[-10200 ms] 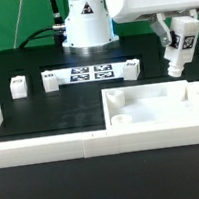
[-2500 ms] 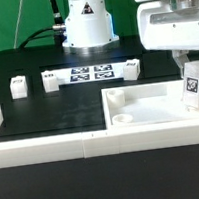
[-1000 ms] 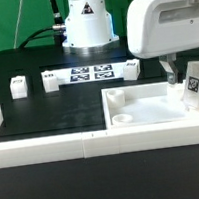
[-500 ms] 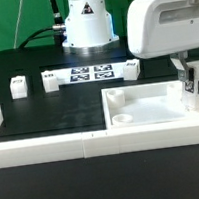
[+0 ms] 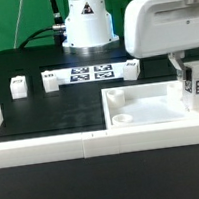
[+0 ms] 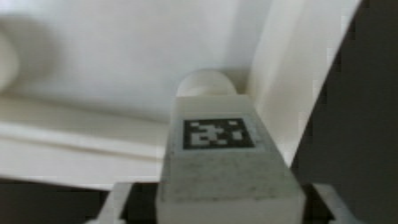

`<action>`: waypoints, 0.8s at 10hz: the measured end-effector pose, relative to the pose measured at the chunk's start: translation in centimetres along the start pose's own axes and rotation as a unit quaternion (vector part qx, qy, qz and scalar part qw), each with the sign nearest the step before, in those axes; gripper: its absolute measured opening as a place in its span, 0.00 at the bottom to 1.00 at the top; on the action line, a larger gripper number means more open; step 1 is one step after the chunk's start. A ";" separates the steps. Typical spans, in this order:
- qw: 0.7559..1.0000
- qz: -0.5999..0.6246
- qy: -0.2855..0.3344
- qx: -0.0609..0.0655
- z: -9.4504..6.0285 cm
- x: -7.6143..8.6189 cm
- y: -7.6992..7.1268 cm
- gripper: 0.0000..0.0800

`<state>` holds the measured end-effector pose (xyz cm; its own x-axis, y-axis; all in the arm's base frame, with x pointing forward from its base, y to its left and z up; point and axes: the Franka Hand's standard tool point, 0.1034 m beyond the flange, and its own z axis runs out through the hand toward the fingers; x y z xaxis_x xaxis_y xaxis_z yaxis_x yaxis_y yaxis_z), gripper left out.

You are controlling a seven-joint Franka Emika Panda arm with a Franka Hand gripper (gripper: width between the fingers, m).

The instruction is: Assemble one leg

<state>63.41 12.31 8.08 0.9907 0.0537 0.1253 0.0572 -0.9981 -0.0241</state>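
The leg [image 5: 196, 90] is a small white block with a black-and-white tag on its face. It stands upright over the near right corner of the large flat white panel [image 5: 149, 109] in the exterior view. My gripper [image 5: 192, 73] is shut on its top end. In the wrist view the leg [image 6: 217, 140] fills the middle between the two fingers [image 6: 128, 200], with its tip against the panel near the rim [image 6: 285, 70]. The panel's hole under the leg is hidden.
Three small white pieces [image 5: 17, 86] [image 5: 52, 80] [image 5: 132, 67] stand at the back of the black table, around the marker board [image 5: 89, 72]. A long white fence [image 5: 48, 146] runs along the front. The robot base [image 5: 85, 24] stands behind.
The gripper has carried the leg from high at the right down onto the panel's near right corner. Over the last second it twisted the upright leg about its long axis, at about the same height.
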 end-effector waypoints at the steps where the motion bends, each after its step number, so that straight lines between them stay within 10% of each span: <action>1: 0.997 0.072 0.003 0.002 0.0 0.0 0.1 0.36; 8: 0.870 0.493 0.013 0.008 0.1 -0.1 0.7 0.36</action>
<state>63.35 11.65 7.91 0.5560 -0.8291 0.0585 -0.8166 -0.5581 -0.1474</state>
